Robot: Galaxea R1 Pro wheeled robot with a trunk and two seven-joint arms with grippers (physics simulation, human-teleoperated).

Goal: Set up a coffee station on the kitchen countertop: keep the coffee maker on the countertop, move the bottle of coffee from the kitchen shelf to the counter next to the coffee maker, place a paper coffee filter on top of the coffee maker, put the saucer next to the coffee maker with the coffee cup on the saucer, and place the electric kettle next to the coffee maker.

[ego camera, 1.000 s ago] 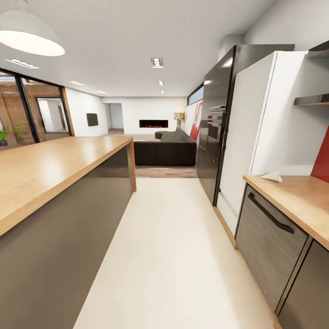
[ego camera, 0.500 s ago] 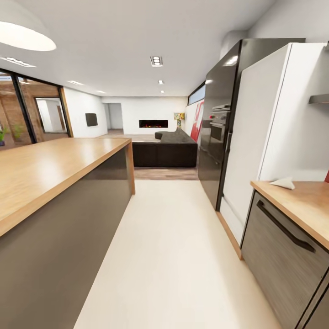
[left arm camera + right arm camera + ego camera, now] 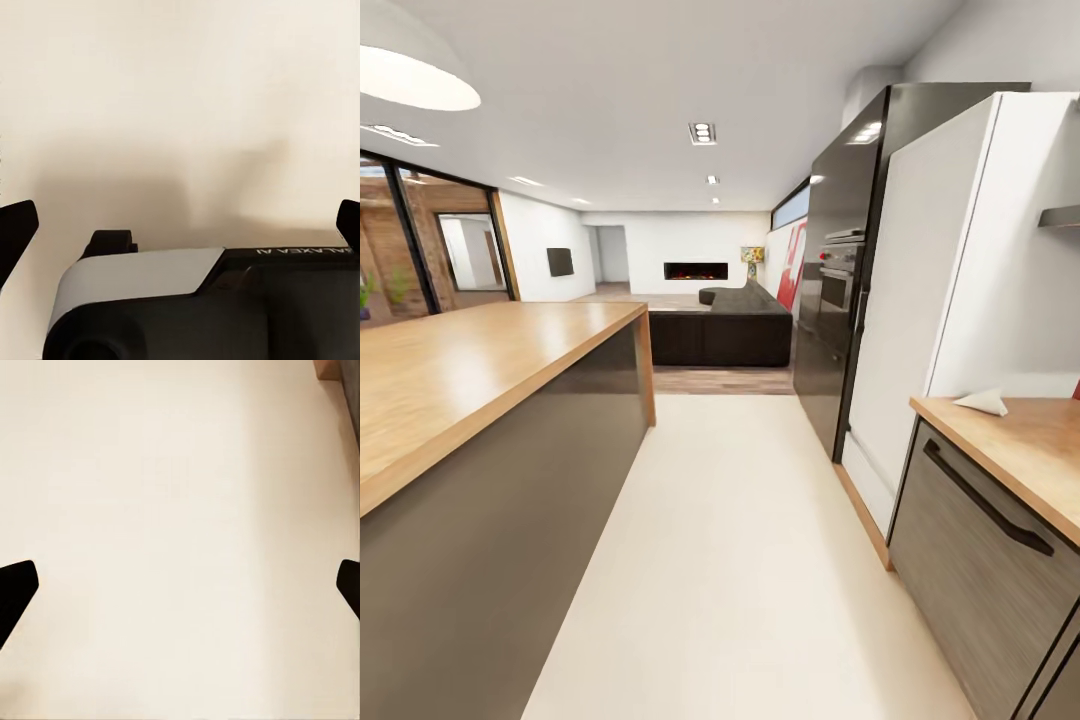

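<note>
Head view, left to right. A white dome-shaped pendant lamp (image 3: 410, 75) hangs at the upper left, smooth and glowing. Below it, dark-framed glass doors (image 3: 420, 240) show brick-coloured walls beyond. The big island block (image 3: 470, 360) has a thick, flat, light-wood top with visible grain and a matte dark grey side panel. A pale cream floor (image 3: 730, 560), smooth and unpatterned, runs down the aisle to a strip of brown wood flooring. At the far end sits a low black sofa (image 3: 725, 325) with a rounded corner, and behind it a long, narrow black fireplace slot (image 3: 696, 270) set in a white wall. Right of the aisle stands a tall glossy black cabinet (image 3: 840, 270) with a built-in oven, then a plain white rectangular fridge panel (image 3: 920, 300).

At the far right, the kitchen countertop (image 3: 1030, 450), a light-wood counter, sits over a grey streak-textured cabinet front (image 3: 970, 570) with a long black bar handle. The paper coffee filter (image 3: 982, 402), a small white crisp-edged cone, lies on its side on this counter near the back edge, just beside the white panel.

Left wrist view: the left claw (image 3: 180, 225) is spread wide, black fingertips (image 3: 15, 229) at opposite edges, over cream floor; a grey-and-black rounded robot body part (image 3: 172, 307) lies below.

Right wrist view: the right claw (image 3: 180, 585) is likewise wide apart, black fingertips (image 3: 15, 585) over bare cream floor.
</note>
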